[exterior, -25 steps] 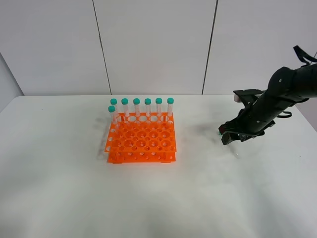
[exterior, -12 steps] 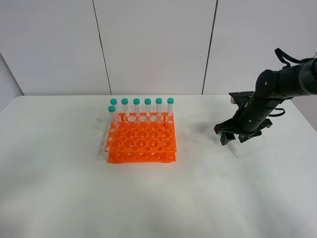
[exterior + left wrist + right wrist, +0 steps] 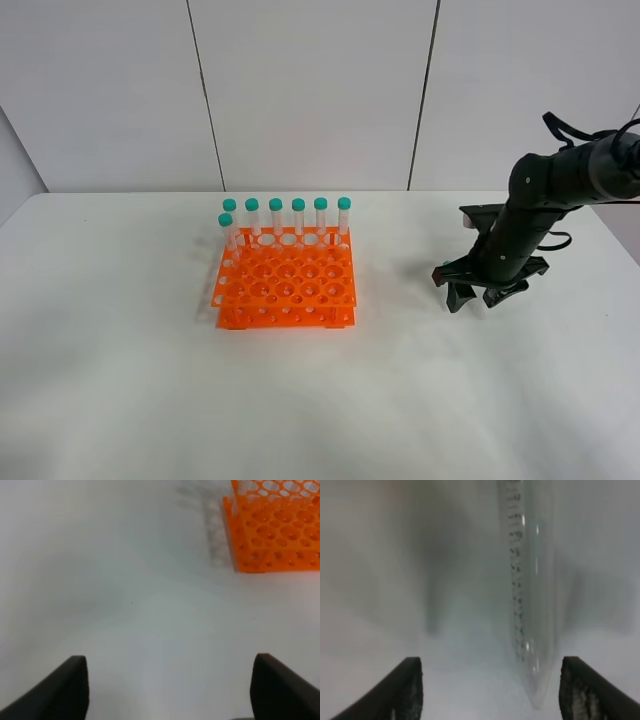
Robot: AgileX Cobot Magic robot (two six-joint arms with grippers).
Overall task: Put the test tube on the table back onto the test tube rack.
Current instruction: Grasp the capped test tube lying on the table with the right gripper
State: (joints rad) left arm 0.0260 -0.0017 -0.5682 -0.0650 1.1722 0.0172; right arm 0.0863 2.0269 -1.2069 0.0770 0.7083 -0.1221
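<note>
The orange test tube rack stands on the white table, left of centre, with several teal-capped tubes upright along its back row. My right gripper points down at the table, right of the rack. In the right wrist view the gripper is open, and the clear test tube lies on the table between its fingers, closer to one of them. Its tapered tip shows; its cap is out of view. My left gripper is open and empty over bare table, with the rack ahead of it.
A grey panelled wall runs behind the table. The right arm's black links reach in from the right edge. The left arm does not show in the exterior view.
The right arm has swung upright, bringing its open gripper down over the test tube. The tube, which showed beside the fingers, is now mostly hidden in the exterior view.
</note>
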